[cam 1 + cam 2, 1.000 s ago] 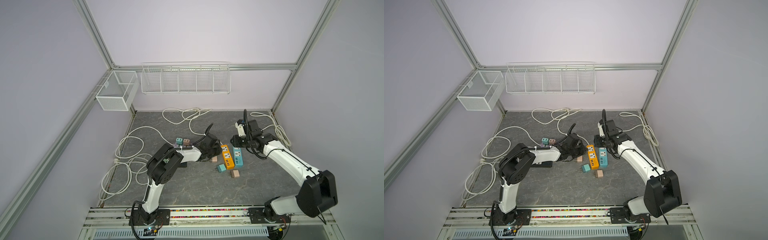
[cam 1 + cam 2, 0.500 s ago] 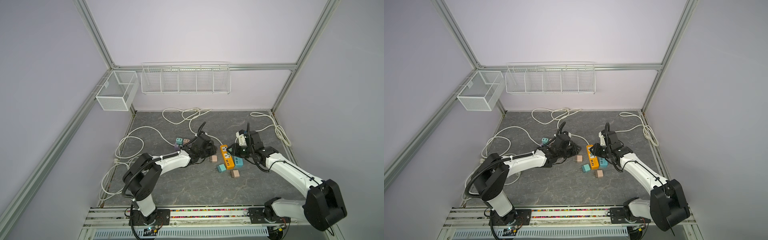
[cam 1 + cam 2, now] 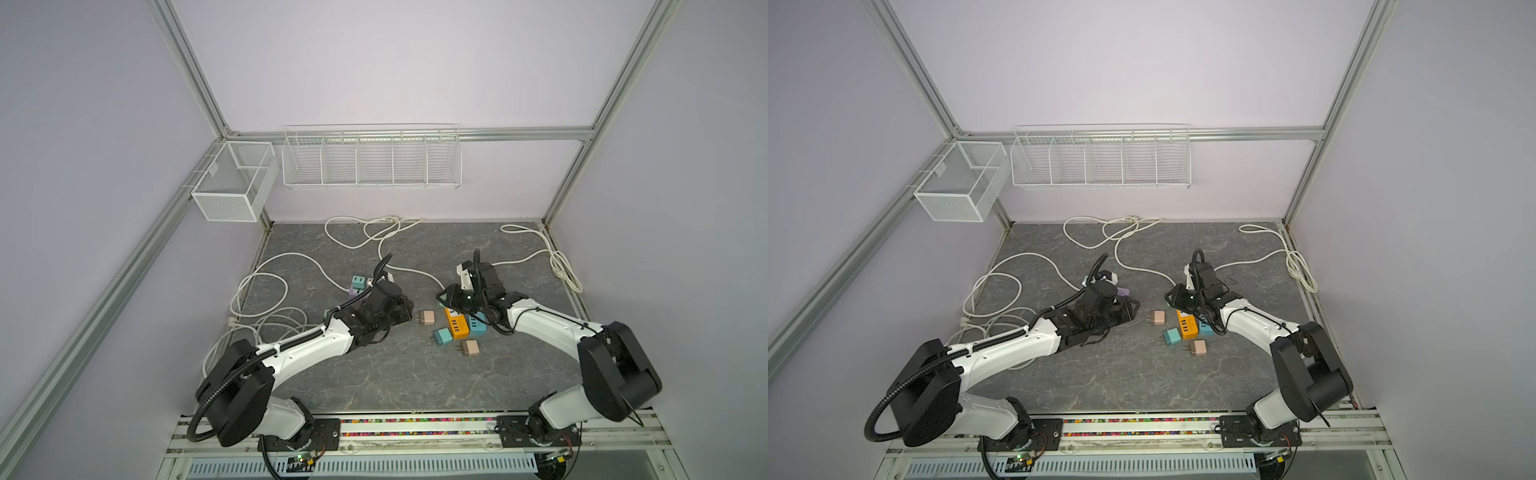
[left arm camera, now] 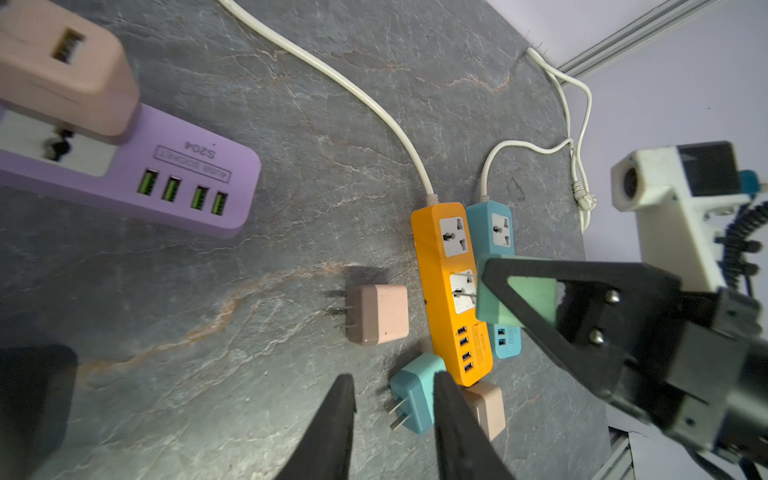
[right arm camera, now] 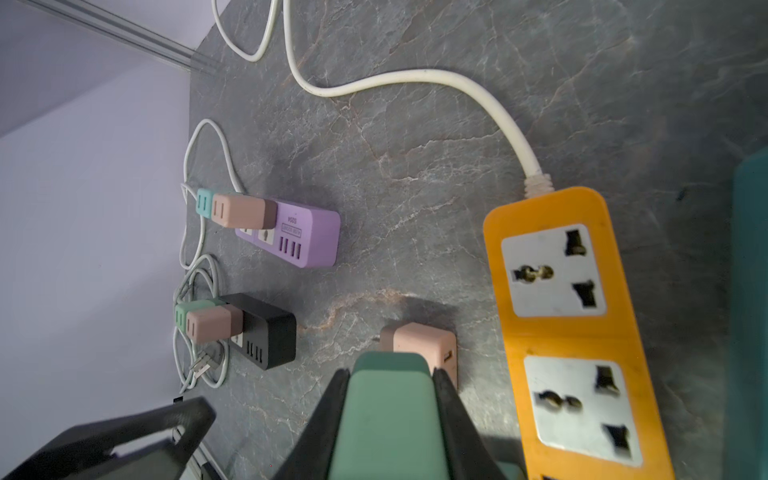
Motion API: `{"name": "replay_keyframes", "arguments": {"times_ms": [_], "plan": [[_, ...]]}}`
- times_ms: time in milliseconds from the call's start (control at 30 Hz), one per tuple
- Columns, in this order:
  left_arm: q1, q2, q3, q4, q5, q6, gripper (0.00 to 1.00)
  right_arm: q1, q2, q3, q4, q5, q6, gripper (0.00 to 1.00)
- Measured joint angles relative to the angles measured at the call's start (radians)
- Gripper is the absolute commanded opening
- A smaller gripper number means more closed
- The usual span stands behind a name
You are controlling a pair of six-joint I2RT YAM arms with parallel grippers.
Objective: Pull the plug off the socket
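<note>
My right gripper (image 5: 390, 376) is shut on a green plug (image 5: 390, 419). In the left wrist view that green plug (image 4: 519, 295) hangs just over the orange socket strip (image 4: 451, 286), with its two prongs bare and clear of the sockets. Both of the strip's white sockets (image 5: 555, 270) stand empty. In both top views the right gripper (image 3: 448, 297) (image 3: 1173, 297) hovers at the strip's far end (image 3: 457, 328). My left gripper (image 4: 395, 401) is open with nothing between its fingers, and sits left of the strip (image 3: 405, 309).
Loose on the mat by the strip are a pink plug (image 3: 427, 317), a teal plug (image 3: 442, 336) and another pink plug (image 3: 469, 348). A teal strip (image 4: 498, 232) lies against the orange one. A purple strip (image 5: 299, 237) and a black strip (image 5: 266, 332) carry plugs. White cables (image 3: 266, 307) loop at left and back.
My left gripper has drawn back leftward from the orange strip and its jaws have parted. My right gripper has come down and to the left, still holding the green plug.
</note>
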State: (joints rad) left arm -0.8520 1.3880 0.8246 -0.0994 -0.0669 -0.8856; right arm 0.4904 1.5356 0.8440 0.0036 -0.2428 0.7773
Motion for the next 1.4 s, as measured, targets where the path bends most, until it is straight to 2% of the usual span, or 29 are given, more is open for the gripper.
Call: {"name": "replay_keyframes", "arguments": {"times_ms": [467, 967, 1200, 1400], "plan": [[0.005, -0.154, -0.122, -0.050, -0.076, 0.003, 0.40, 0.023, 0.233, 0.141, 0.081, 0.029, 0.024, 0.12], [0.017, -0.153, -0.127, -0.048, -0.090, 0.001, 0.41, 0.025, 0.369, 0.201, 0.092, 0.040, 0.019, 0.15], [0.021, -0.130, -0.127, -0.048, -0.085, 0.000, 0.41, 0.025, 0.370, 0.204, 0.090, 0.048, 0.000, 0.22], [0.021, -0.122, -0.127, -0.048, -0.082, 0.001, 0.42, 0.029, 0.362, 0.205, 0.076, 0.071, -0.019, 0.36]]}}
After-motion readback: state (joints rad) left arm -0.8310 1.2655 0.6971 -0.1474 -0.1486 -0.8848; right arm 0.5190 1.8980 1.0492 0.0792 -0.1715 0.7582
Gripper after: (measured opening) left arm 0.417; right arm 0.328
